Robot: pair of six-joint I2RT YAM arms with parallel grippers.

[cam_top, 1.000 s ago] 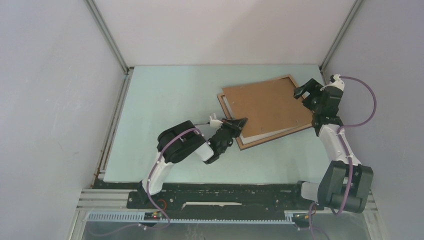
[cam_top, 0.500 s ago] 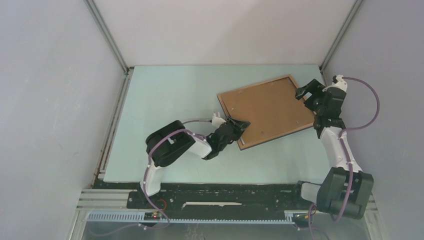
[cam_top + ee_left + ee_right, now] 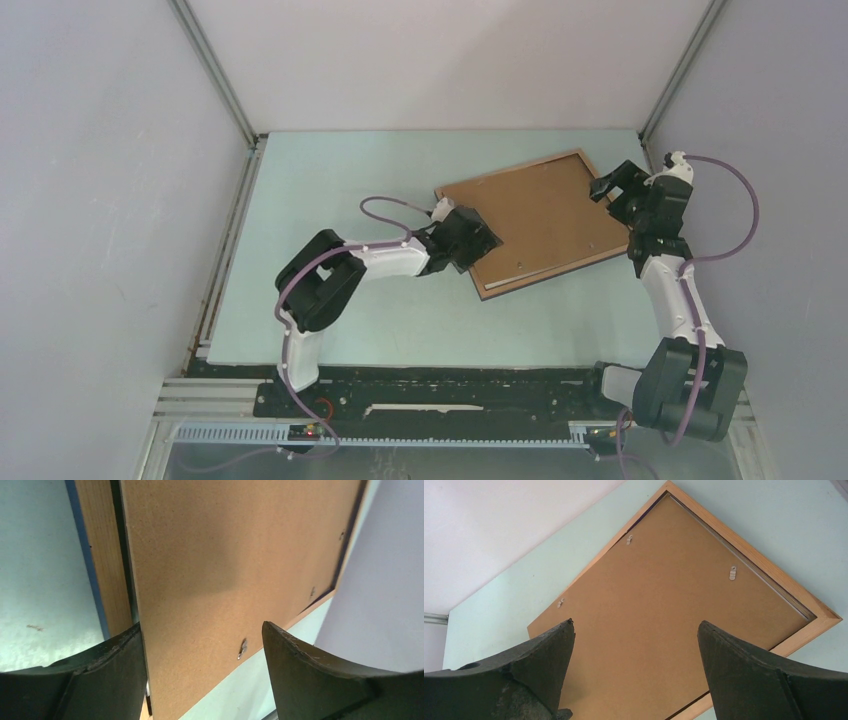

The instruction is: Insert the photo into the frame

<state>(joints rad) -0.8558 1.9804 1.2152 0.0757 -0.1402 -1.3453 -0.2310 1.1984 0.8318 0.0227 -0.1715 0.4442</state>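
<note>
The frame (image 3: pixel 578 165) lies back side up on the table, its brown backing board (image 3: pixel 535 215) on top. My left gripper (image 3: pixel 478 240) hovers open over the middle of the frame's left edge, and the board (image 3: pixel 210 555) shows between its fingers (image 3: pixel 112 665). My right gripper (image 3: pixel 605 185) is open above the frame's right corner, nothing between its fingers (image 3: pixel 744 670), with the board (image 3: pixel 659 610) and wooden rim (image 3: pixel 794 587) below. The photo's picture side is hidden. A pale sliver (image 3: pixel 525 269) shows under the board's near edge, and a thin blue strip (image 3: pixel 82 560) runs beside the rim.
Small metal turn clips (image 3: pixel 733 572) sit along the board's edges. The pale green table (image 3: pixel 340 190) is boxed in by grey walls (image 3: pixel 110 200) on three sides, and the right wall stands close behind my right arm.
My left gripper went from shut on the board's near corner to open. The board, lifted and skewed with a pale sheet showing beneath, now lies nearly flat.
</note>
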